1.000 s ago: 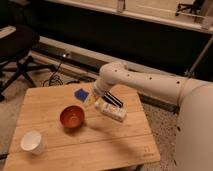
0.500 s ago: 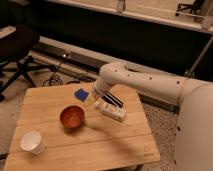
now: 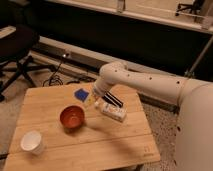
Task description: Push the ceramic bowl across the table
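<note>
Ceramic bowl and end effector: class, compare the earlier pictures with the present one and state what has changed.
Nothing has visibly changed. The ceramic bowl sits at the same spot on the table. The end effector is where it was, close by the bowl's far right side. The white cup stays at the near left corner.

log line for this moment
gripper well above table, beside ceramic bowl | bowl upright, mid-table | white cup at near-left corner
</note>
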Tool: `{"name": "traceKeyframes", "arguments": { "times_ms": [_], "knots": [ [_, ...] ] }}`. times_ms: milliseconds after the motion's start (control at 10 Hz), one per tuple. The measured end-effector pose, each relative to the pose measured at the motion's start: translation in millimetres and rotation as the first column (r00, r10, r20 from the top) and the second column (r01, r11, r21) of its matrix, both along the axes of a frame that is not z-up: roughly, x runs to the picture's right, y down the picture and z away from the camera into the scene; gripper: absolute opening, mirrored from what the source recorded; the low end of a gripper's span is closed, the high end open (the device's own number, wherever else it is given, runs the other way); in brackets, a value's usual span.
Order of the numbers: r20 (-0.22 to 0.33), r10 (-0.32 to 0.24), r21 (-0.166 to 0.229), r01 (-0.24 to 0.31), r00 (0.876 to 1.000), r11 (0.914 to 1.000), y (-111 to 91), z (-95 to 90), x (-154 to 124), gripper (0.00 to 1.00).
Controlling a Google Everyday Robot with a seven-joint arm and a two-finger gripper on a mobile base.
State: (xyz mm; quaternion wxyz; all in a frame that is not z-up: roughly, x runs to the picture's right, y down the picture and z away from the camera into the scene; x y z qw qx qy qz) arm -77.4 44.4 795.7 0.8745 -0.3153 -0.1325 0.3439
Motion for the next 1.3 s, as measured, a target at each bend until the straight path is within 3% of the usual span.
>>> {"name": "traceKeyframes", "arguments": {
  "times_ms": [600, 800, 1000, 1300],
  "knots": [
    [0.0, -0.001, 0.0, 0.001, 1.0, 1.0, 0.4, 0.1, -0.1, 0.75],
    [-0.002, -0.042, 0.014, 0.042, 0.999, 0.999, 6.3, -0.5, 0.2, 0.75],
    [-0.011, -0.181, 0.051, 0.181, 0.983, 0.9821, 25.0, -1.2, -1.5, 0.75],
    [-0.024, -0.394, 0.054, 0.395, 0.919, 0.9171, 65.7, -1.5, 3.3, 0.75]
  ]
}}
